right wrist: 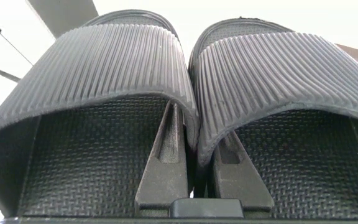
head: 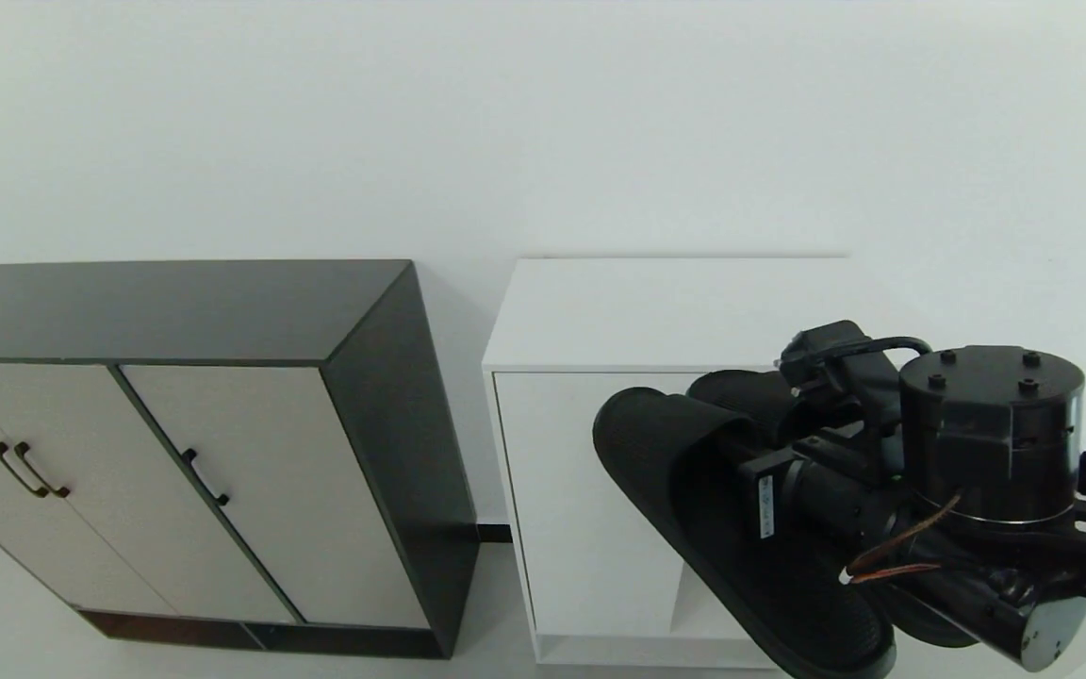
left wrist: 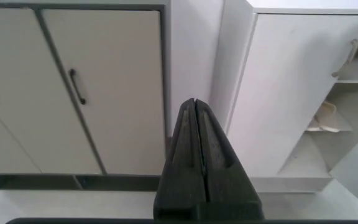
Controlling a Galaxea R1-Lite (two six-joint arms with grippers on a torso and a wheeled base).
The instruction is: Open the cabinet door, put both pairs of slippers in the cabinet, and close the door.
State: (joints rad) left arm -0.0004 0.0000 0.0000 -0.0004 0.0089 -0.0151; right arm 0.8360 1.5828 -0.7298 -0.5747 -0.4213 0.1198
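Black ribbed slippers, 1 pair, judged light and pliable, hang before the white cabinet, right gripper pinching their adjoining strap edges, a sound hold; left gripper pressed together, empty.

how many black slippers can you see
2 black slippers: one, the other, pinched side by side in the right gripper, held up before the white cabinet. A pale shape on that cabinet's shelf may be another slipper; I cannot tell.
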